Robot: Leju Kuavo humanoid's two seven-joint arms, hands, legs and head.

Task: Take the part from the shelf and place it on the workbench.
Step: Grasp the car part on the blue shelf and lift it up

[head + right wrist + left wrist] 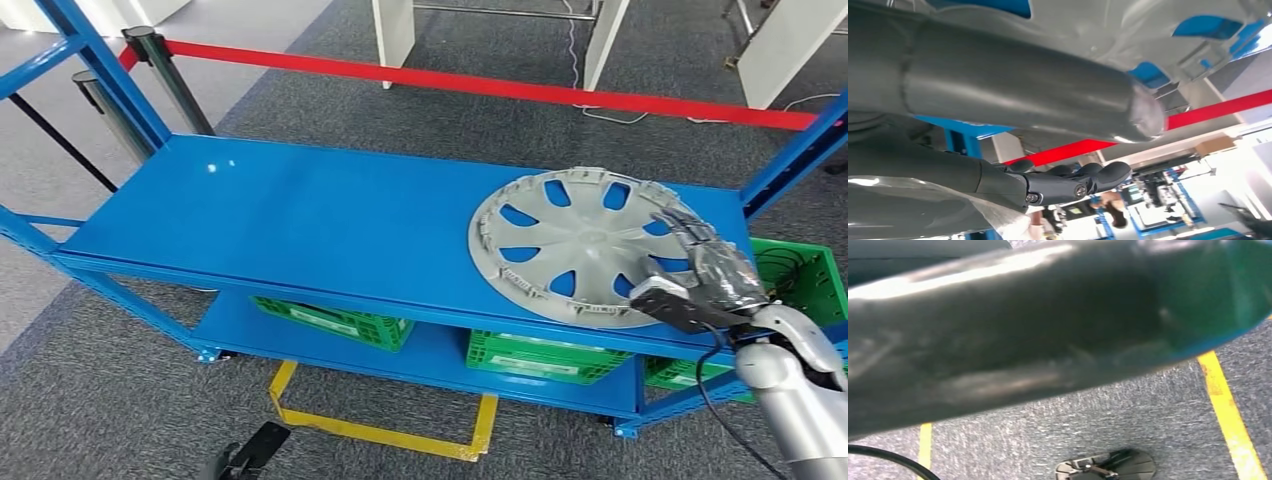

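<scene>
The part is a grey wheel cover [575, 245] with several cut-outs. It lies flat at the right end of the blue shelf's top board [300, 215], with its near rim over the board's front edge. My right hand [712, 268] reaches over the cover's right rim with its fingers stretched out. In the right wrist view the thick thumb [1023, 95] lies along the wheel cover's face [1088, 25]. The dark fingers [1073, 182] stand apart from the thumb with nothing between them. My left hand [998, 340] is a dark blur over the carpet, and how its fingers lie is unclear.
Green crates [335, 322] stand on the lower board, and another green crate [800, 280] sits to the right behind my arm. A blue upright [795, 150] rises just past the cover. A red barrier belt [500, 85] runs behind the shelf. Yellow tape [380, 432] marks the floor.
</scene>
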